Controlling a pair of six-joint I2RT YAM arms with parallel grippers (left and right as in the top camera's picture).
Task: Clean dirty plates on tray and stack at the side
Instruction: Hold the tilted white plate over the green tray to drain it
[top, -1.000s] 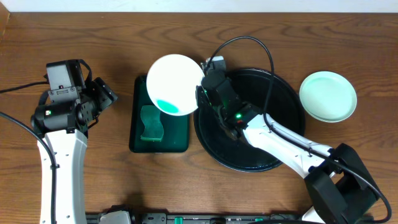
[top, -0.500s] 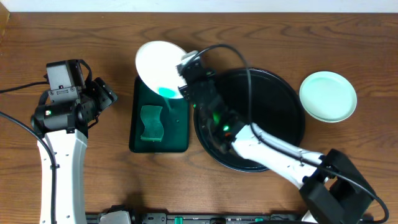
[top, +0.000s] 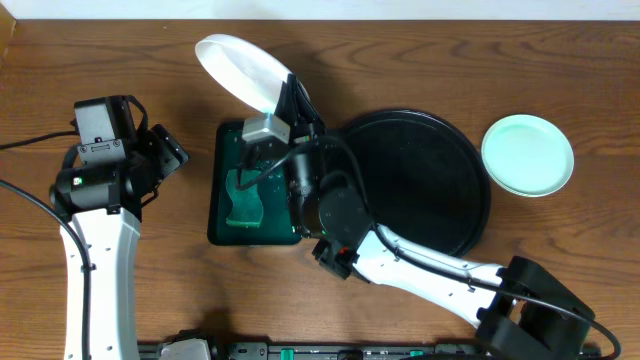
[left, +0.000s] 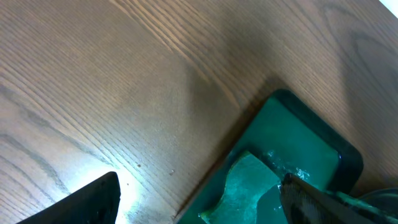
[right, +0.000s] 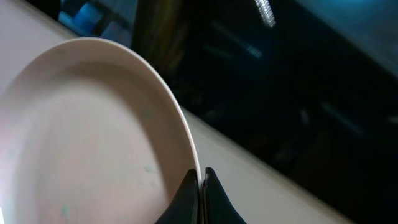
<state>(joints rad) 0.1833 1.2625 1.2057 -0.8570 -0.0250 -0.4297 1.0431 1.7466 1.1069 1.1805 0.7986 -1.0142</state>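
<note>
Starting overhead, the black tray is seen bare, and a pale-mint plate is set on the table just off its right edge (whether others lie beneath cannot be told). A white plate is held raised and tilted by the far end of the green tray, its rim pinched by the right gripper, with a sponge lying below; the left gripper is parked apart, jaws spread. From the left wrist, only green tray, sponge and wood are shown between parted fingers. From the right wrist, the white plate is seen clamped between fingertips, faint specks on it. Wiping and stacking this plate are judged to remain.
</note>
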